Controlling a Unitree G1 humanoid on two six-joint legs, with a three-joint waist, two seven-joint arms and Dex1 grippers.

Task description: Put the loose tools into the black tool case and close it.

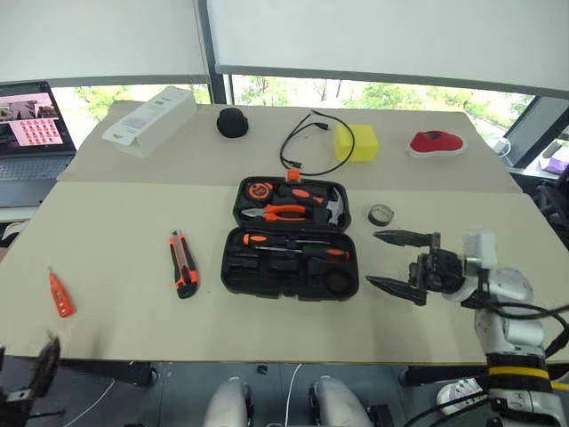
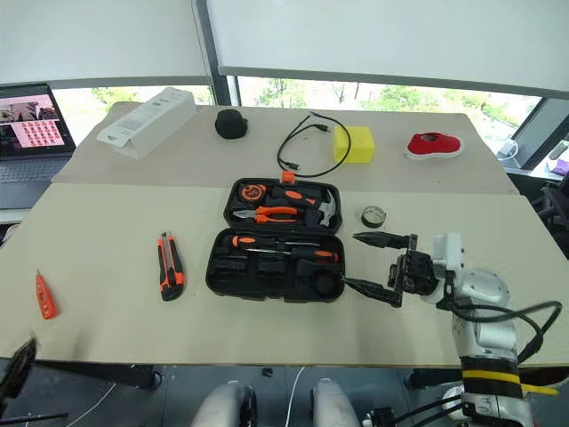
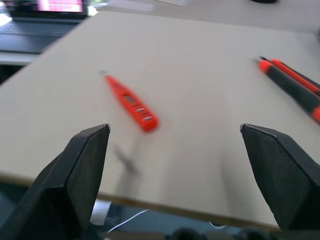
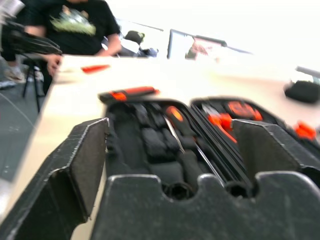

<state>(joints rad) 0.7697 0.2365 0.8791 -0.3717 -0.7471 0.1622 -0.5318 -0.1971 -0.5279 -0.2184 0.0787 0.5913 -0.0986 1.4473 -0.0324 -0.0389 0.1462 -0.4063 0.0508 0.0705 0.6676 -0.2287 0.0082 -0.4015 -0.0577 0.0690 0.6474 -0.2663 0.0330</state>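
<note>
**Tool case lies open, two tools remain on the worktop**

The black tool case (image 1: 290, 238) lies open in the middle of the worktop (image 1: 116, 320), with the lid part on the far side and the base part on the near side. In the lid part sit a pair of pliers with orange handles, a hammer and a round orange tape measure. In the base part lie two screwdrivers (image 1: 298, 246) with orange-and-black handles, side by side in the far slots; the other moulded slots of the base look dark.

The utility knife (image 1: 182, 263) lies on the worktop to the left of the case, apart from it. The little orange tester screwdriver (image 1: 60, 294) lies further left, near the front left corner of the worktop.

The right pincer (image 1: 398, 262) is just to the right of the case and points toward it; its two black fingers are spread wide and they pinch nothing. The left pincer (image 3: 182, 175) is at the near left edge of the worktop, its fingers also spread wide and empty, with the tester screwdriver in front of it.

On the far part of the worktop are a white long box (image 1: 149, 120), a black cable (image 1: 307, 142) and a yellow block (image 1: 356, 142); a small tape roll (image 1: 381, 214) lies just to the right of the case.
</note>
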